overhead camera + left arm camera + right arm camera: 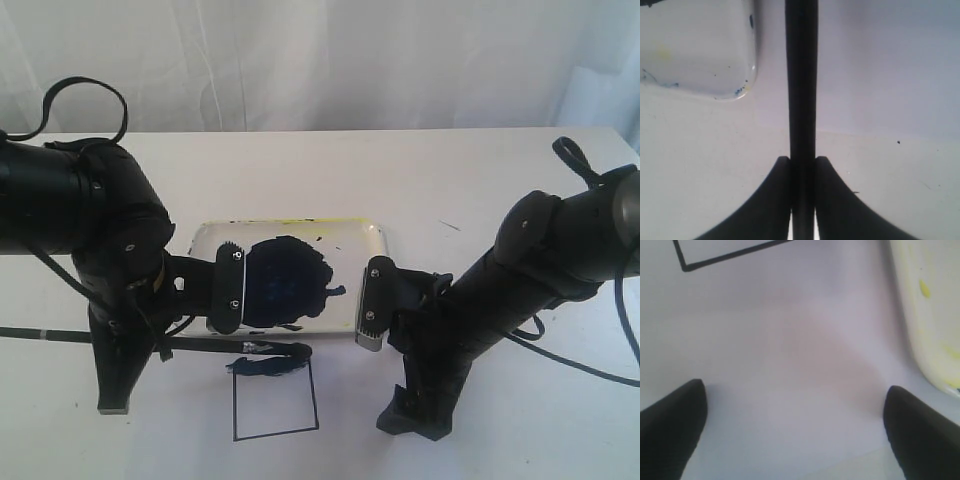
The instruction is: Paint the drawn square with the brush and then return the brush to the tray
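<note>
Left wrist view: clamping the brush (801,75) in the left gripper (802,160), right gripper (795,387) spread, empty. Could smear outside the drawn square (275,405), perhaps by swivelling in that narrow grip

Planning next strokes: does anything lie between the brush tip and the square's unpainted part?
Nothing visible does. The brush, in the left gripper, has its tip on the smeared edge of the drawn square; its white inside adjoins.

This is a robotics lab test bench: a left robot arm (95,225) and a right robot arm (545,255), both black with loose cables (85,88), over a white table (430,180) before a plain white curtain (300,60).
</note>
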### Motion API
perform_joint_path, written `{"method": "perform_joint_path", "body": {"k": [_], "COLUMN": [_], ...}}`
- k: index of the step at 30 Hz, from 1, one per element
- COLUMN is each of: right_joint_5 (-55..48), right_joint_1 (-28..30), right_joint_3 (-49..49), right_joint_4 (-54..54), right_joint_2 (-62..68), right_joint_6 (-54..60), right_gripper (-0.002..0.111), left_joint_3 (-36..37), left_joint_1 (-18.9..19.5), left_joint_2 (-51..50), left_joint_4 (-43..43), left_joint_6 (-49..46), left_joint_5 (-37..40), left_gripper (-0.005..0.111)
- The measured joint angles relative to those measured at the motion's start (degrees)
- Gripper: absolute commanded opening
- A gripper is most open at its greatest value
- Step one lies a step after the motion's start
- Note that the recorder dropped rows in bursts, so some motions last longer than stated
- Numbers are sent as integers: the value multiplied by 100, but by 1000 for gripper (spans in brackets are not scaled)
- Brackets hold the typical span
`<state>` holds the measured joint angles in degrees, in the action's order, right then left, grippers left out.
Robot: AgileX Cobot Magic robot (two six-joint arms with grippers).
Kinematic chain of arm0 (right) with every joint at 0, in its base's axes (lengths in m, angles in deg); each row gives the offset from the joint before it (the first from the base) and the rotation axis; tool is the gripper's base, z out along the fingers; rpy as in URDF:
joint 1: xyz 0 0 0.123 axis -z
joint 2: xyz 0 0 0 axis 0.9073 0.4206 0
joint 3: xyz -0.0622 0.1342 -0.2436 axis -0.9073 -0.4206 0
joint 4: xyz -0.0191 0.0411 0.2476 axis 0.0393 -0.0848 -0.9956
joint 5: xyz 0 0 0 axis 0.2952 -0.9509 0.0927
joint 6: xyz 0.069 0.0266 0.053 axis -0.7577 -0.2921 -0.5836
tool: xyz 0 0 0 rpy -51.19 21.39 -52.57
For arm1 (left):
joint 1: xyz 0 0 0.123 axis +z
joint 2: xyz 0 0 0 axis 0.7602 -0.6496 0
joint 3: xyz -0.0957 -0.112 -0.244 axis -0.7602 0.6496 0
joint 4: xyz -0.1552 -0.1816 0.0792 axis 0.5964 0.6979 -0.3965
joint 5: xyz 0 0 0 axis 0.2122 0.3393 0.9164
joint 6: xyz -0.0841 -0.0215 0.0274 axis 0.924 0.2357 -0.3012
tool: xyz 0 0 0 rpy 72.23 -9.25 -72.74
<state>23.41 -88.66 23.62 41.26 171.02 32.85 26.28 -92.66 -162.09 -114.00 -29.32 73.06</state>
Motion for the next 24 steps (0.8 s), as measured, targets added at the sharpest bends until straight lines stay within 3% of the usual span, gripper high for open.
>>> {"method": "perform_joint_path", "body": {"k": [24], "right_joint_5": [0], "right_joint_1": [0], "right_joint_3": [0], "right_joint_4": [0], "right_joint_2": [0], "right_joint_6": [0], "right_gripper": [89], "left_joint_3": [104], "left_joint_1": [-77], "left_joint_2": [-40], "left_joint_4": [288], "left_joint_6": [-356], "left_joint_5": [-37], "left_gripper": [0]}}
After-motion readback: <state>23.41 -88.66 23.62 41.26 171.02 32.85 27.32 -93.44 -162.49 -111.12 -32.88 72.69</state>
